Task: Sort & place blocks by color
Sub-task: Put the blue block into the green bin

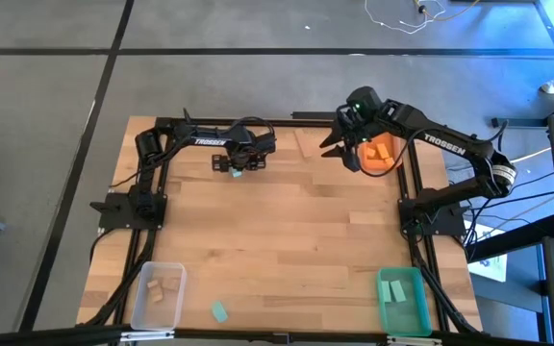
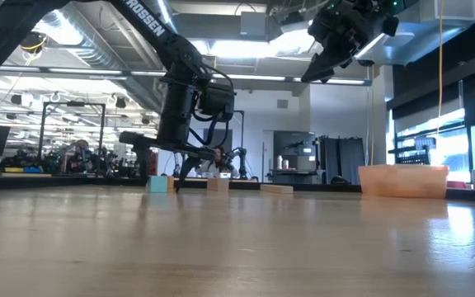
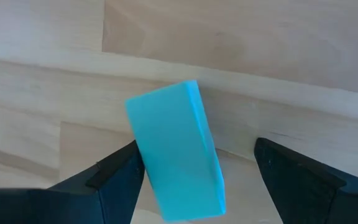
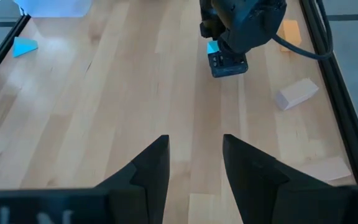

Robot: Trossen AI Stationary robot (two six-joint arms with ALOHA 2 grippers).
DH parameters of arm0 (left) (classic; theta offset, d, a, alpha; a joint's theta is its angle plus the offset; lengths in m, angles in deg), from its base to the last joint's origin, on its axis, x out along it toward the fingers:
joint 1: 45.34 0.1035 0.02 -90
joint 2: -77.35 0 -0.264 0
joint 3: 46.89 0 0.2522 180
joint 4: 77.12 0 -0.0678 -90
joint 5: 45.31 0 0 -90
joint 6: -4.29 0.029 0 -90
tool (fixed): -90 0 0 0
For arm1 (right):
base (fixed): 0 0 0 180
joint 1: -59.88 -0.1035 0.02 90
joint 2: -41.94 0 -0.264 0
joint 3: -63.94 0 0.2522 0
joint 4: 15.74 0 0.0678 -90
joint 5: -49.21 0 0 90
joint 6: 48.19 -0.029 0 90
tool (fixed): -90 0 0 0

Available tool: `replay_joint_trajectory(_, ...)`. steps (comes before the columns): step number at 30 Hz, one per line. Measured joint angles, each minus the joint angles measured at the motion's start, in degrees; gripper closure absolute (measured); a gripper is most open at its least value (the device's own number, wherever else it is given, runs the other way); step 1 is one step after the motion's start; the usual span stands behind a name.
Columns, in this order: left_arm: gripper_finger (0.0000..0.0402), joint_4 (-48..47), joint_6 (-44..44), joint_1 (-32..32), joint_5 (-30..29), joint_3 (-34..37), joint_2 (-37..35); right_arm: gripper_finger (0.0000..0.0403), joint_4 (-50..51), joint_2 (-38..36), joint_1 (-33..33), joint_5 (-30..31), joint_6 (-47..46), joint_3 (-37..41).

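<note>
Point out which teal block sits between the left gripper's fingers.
The teal block at the table's far side, between the left gripper's open fingers. The other loose teal block lies alone at the near edge, between the clear bin and green bin.

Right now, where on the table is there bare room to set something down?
The broad middle of the table is bare, between the clear bin and the green bin. It is crowded at the far edge: the left hand sits around a teal block, and the right hand hangs beside the orange bin.
</note>
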Motion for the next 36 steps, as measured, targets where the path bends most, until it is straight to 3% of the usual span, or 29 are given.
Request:
replay_joint_trajectory(12, 0.0113, 0.04, -1.28, 0.17, 1.21, -0.25, 1.15, 0.0253, -1.05, 0.00, 0.00, 0.02, 0.74, 0.00)
replay_joint_trajectory(18, 0.0166, -1.93, -1.69, 0.47, 2.32, -0.22, 1.40, 0.0253, -0.96, 0.02, 0.00, 0.02, 1.79, 0.00)
replay_joint_trajectory(25, 0.0275, -1.83, 6.97, 0.72, 2.27, -0.22, 1.51, 0.0253, -0.83, 0.02, 0.00, 0.02, 2.55, 0.00)
replay_joint_trajectory(32, 0.0278, -1.69, 16.19, 0.76, 2.86, -0.20, 1.39, 0.0253, 0.30, 0.02, 0.00, -0.07, 2.76, 0.00)
replay_joint_trajectory(36, 0.0278, -1.28, 21.93, 0.46, 3.78, -0.28, 0.50, 0.0253, 1.29, -0.60, 0.02, -4.26, 2.93, 0.00)
